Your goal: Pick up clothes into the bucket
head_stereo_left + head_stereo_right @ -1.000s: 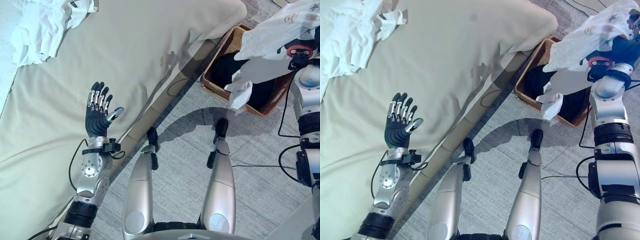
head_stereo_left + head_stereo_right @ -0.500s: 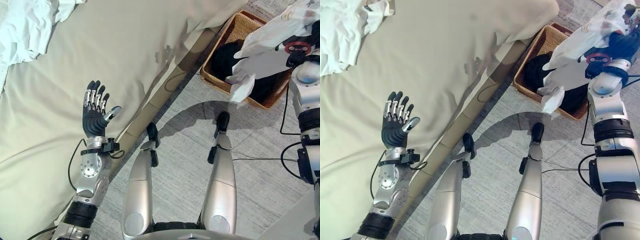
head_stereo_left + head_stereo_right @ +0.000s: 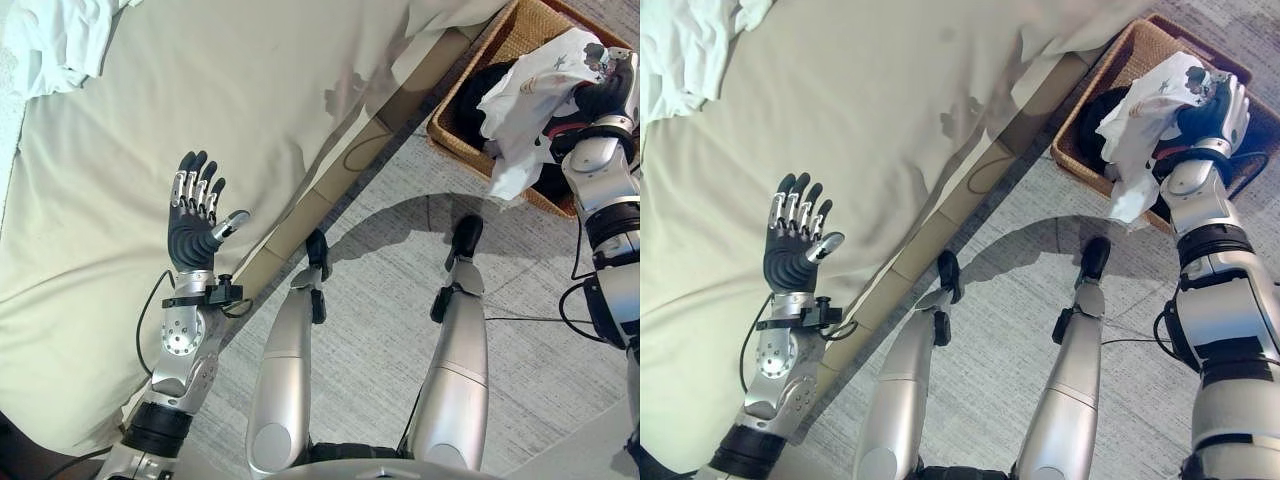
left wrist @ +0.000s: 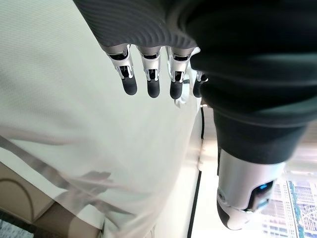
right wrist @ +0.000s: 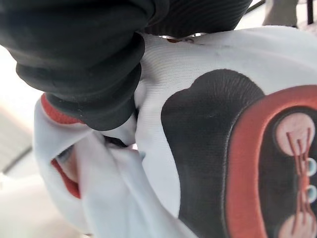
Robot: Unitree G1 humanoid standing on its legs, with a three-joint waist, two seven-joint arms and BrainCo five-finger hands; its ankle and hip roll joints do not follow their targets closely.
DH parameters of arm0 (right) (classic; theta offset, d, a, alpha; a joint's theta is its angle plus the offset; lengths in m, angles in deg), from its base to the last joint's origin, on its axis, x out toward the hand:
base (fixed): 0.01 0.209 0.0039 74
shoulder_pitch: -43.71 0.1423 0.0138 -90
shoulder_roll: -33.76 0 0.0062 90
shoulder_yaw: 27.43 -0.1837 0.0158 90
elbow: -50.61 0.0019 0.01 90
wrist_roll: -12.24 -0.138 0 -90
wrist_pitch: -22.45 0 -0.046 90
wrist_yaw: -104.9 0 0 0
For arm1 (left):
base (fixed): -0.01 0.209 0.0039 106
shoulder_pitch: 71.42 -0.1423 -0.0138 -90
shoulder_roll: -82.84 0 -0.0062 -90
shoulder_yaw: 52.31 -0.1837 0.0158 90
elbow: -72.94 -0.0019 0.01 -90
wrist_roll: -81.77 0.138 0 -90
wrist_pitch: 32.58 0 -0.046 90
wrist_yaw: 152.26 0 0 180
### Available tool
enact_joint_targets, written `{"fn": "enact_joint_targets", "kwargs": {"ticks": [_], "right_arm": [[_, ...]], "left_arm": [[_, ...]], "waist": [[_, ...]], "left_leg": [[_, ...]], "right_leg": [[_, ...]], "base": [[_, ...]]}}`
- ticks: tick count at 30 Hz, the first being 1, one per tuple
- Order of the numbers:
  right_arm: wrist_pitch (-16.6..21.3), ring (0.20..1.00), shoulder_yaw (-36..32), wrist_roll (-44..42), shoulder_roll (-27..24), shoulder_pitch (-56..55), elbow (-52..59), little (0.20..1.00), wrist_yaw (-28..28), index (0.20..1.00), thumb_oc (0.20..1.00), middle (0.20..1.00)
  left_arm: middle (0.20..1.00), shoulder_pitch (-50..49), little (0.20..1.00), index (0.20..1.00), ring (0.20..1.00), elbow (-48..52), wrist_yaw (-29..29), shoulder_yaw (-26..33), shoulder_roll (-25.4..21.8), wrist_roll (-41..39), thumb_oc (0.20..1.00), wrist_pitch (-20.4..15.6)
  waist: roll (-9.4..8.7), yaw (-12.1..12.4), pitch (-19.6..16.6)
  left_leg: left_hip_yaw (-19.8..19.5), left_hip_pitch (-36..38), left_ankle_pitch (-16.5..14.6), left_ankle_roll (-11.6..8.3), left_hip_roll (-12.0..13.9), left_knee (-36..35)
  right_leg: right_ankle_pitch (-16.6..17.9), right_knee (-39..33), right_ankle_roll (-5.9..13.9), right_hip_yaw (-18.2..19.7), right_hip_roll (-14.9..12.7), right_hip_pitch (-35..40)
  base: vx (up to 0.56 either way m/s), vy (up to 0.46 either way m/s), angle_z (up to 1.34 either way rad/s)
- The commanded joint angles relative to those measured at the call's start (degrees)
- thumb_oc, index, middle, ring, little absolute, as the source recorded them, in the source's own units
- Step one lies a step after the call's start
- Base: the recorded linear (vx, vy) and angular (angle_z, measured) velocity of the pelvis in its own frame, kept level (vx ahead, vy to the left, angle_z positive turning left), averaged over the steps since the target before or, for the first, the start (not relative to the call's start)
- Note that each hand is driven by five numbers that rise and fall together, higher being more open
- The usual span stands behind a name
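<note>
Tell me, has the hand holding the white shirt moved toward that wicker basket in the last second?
Yes. The right hand with the white shirt was beyond the wicker basket's far edge; now it is over the basket's opening, the shirt hanging over the dark clothes inside.

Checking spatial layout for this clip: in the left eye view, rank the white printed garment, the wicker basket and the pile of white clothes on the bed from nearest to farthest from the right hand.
1. White printed garment: gripped in the right hand, over the basket.
2. Wicker basket: on the floor directly under that hand, beside the bed.
3. Pile of white clothes: on the bed's far left corner, farthest.
</note>
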Motion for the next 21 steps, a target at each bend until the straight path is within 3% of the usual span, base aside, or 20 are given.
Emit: {"fn": "enact_joint_targets", "kwargs": {"ticks": [1,13,14,15,16,17,21], "right_arm": [[-0.97,0.2,4.92,0.81,-4.02,5.0,-1.02,0.2,0.07,0.2,0.2,0.2],[-2.74,0.2,5.72,0.41,-5.12,8.01,-4.78,0.2,0.42,0.2,0.2,0.2],[-2.82,0.423,5.68,0.33,-5.07,8.23,-5.22,0.423,0.35,0.423,0.423,0.423],[-2.87,0.595,5.61,0.31,-5.09,8.38,-5.38,0.595,0.14,0.595,0.595,0.595],[-2.86,0.595,5.63,0.3,-5.08,8.39,-5.4,0.595,0.14,0.595,0.595,0.595],[-2.89,1.0,5.33,0.06,-4.81,8.35,-5.3,1.0,-0.26,1.0,1.0,1.0],[-2.77,1.0,4.82,-0.79,-3.82,8.11,-5.24,1.0,-0.11,1.0,1.0,1.0]], "left_arm": [[1.0,-1.3,1.0,1.0,1.0,6.92,-0.48,1.92,-1.14,1.04,1.0,-3.11],[1.0,-0.78,1.0,1.0,1.0,7.12,-0.64,2.8,-0.08,-0.05,1.0,-2.44],[1.0,-0.65,1.0,1.0,1.0,7.0,-0.51,2.78,0.02,-0.17,1.0,-2.33],[1.0,-0.55,1.0,1.0,1.0,6.94,-0.46,2.76,0.09,-0.16,1.0,-2.35],[1.0,-0.54,1.0,1.0,1.0,6.93,-0.45,2.76,0.09,-0.16,1.0,-2.36],[1.0,-0.35,1.0,1.0,1.0,6.91,-0.74,2.99,0.18,-0.02,1.0,-2.32],[1.0,0.12,1.0,1.0,1.0,6.25,-0.83,3.2,0.16,0.11,1.0,-2.58]], "waist": [[3.26,-0.98,-1.16],[2.59,-1.0,-1.16],[2.57,-1.01,-1.16],[2.48,-1.05,-1.16],[2.49,-1.06,-1.16],[2.34,-1.14,-1.16],[1.87,-1.28,-1.17]], "left_leg": [[-2.2,-2.54,-1.2,-0.1,0.82,0.49],[-2.36,-2.33,-1.23,-0.13,0.61,-0.12],[-2.43,-2.09,-1.2,-0.12,0.62,-0.26],[-2.48,-1.87,-1.15,-0.14,0.61,-0.4],[-2.48,-1.83,-1.14,-0.14,0.61,-0.44],[-2.47,-1.42,-1.06,-0.17,0.6,-0.68],[-2.65,0.24,-0.56,-0.24,0.65,-1.87]], "right_leg": [[-4.74,6.06,0.82,0.05,0.47,-1.33],[-4.65,5.29,0.74,0.03,0.82,-1.0],[-4.6,5.12,0.72,-0.07,0.88,-0.69],[-4.57,5.04,0.69,-0.06,0.96,-0.5],[-4.57,5.02,0.69,-0.08,0.96,-0.46],[-4.56,4.81,0.64,-0.12,1.06,-0.08],[-4.1,3.45,0.64,-0.68,1.4,1.73]], "base": [[0.0,0.0,0.0],[0.0,0.0,0.0],[0.0,0.0,0.0],[0.0,0.0,0.0],[0.0,0.0,0.0],[0.0,0.0,0.0],[-0.02,-0.004,0.0]]}}
